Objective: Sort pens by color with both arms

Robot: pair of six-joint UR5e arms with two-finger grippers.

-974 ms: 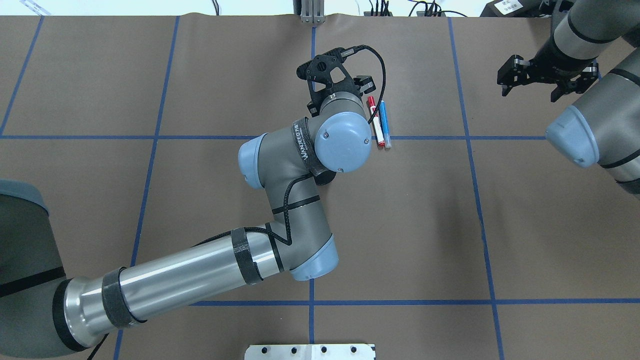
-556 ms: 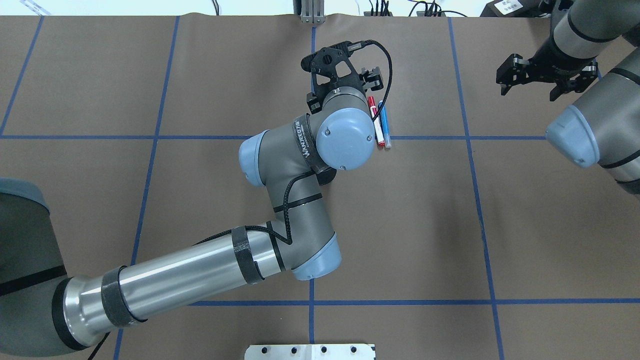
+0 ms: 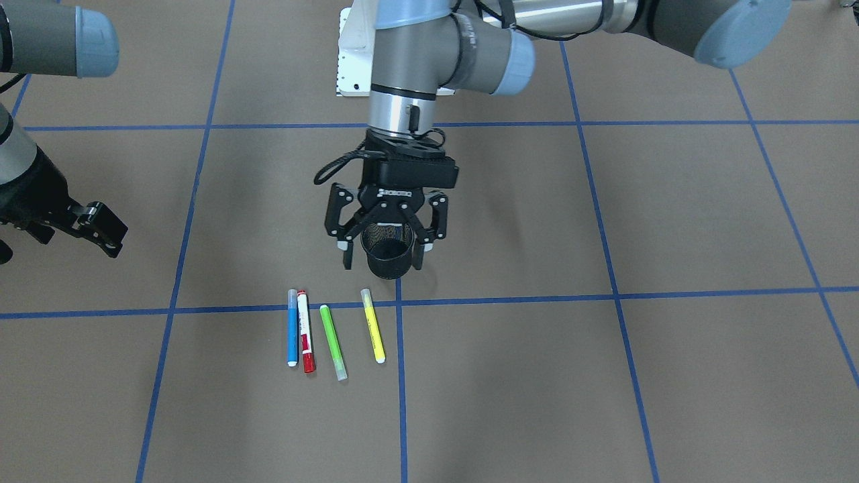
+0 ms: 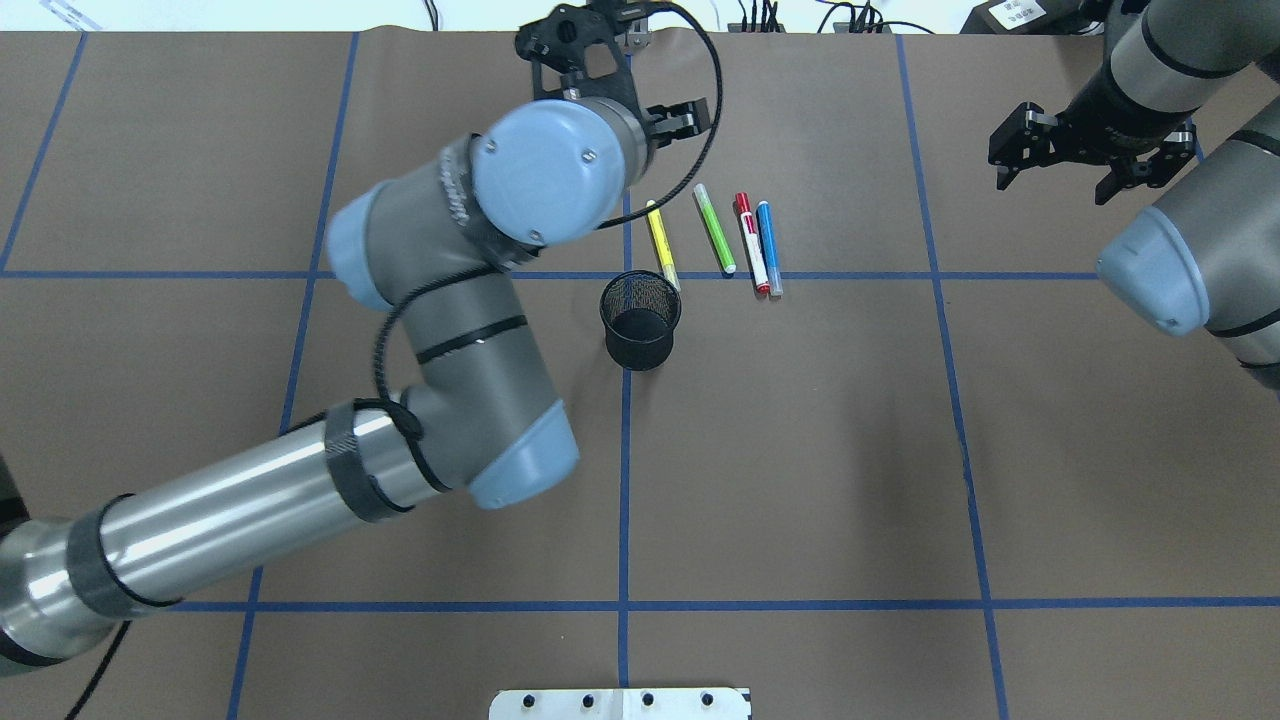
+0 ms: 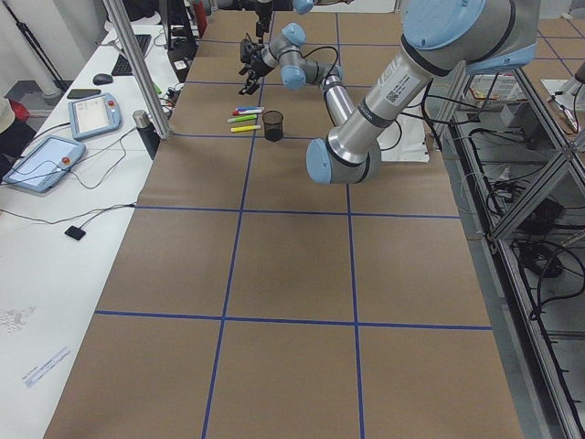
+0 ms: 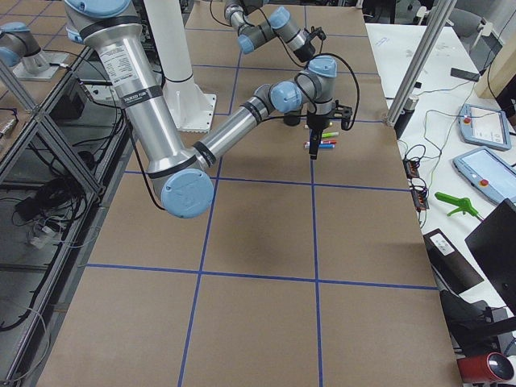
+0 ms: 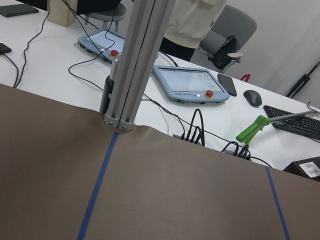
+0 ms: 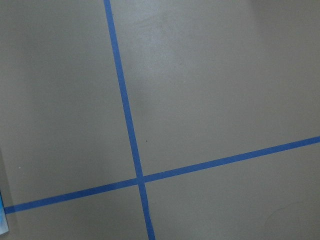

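Observation:
Four pens lie side by side just beyond the table's centre: yellow (image 4: 662, 243), green (image 4: 715, 228), white-bodied with a red cap (image 4: 752, 245) and blue (image 4: 769, 248). The front view shows the same pens as blue (image 3: 292, 327), red (image 3: 305, 332), green (image 3: 333, 342) and yellow (image 3: 373, 325). My left gripper (image 3: 383, 261) hangs open and empty, raised above the table on the far side of the pens. My right gripper (image 4: 1052, 190) hovers open and empty at the far right, well away from the pens.
A black mesh cup (image 4: 640, 318) stands upright next to the near end of the yellow pen. Blue tape lines divide the brown table cover. The white base plate (image 4: 620, 703) is at the near edge. An aluminium post (image 7: 140, 60) and tablets stand beyond the far edge.
My left arm has swung left and toward the far edge, uncovering the mesh cup and the yellow and green pens. The right gripper has barely shifted.

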